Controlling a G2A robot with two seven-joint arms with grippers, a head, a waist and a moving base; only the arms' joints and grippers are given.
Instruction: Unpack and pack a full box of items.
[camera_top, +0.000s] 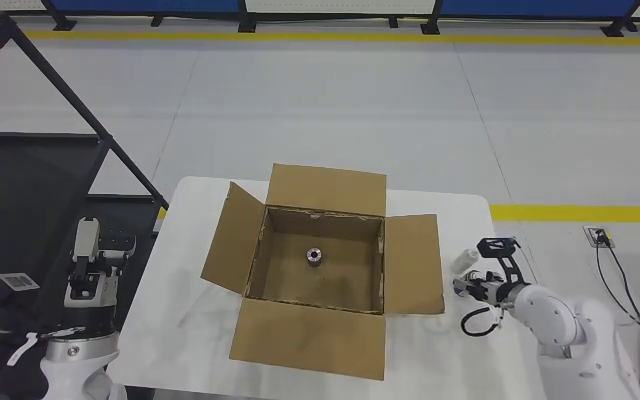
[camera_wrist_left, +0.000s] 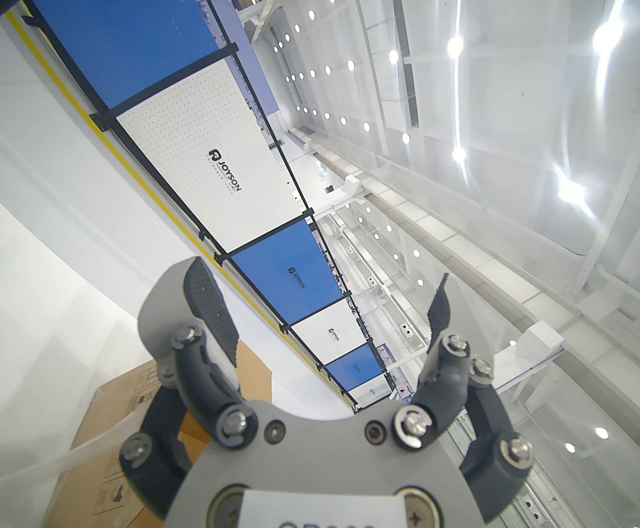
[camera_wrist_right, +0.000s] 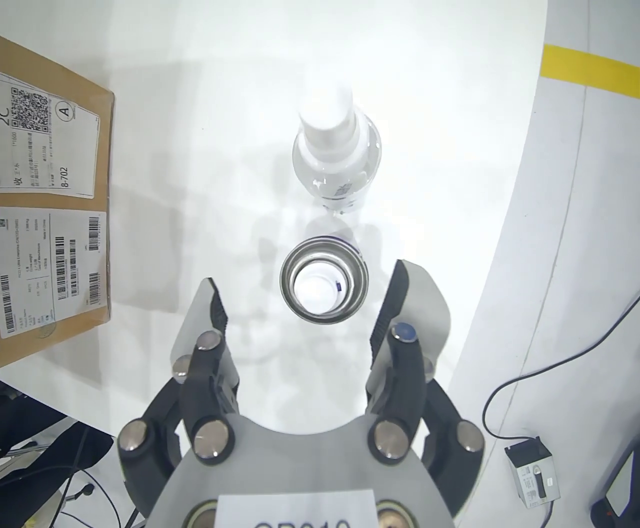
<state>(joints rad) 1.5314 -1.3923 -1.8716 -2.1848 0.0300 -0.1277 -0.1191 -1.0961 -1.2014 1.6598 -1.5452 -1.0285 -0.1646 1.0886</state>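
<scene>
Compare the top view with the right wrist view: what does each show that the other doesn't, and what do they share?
Top view: the inside of the open box, with a small round item on its floor, and all four flaps. Right wrist view: the ringed top of an upright metal can, framed by the open fingers of the right gripper, and labels on a box flap. Both: the clear bottle with a white cap on the table beside the box.
</scene>
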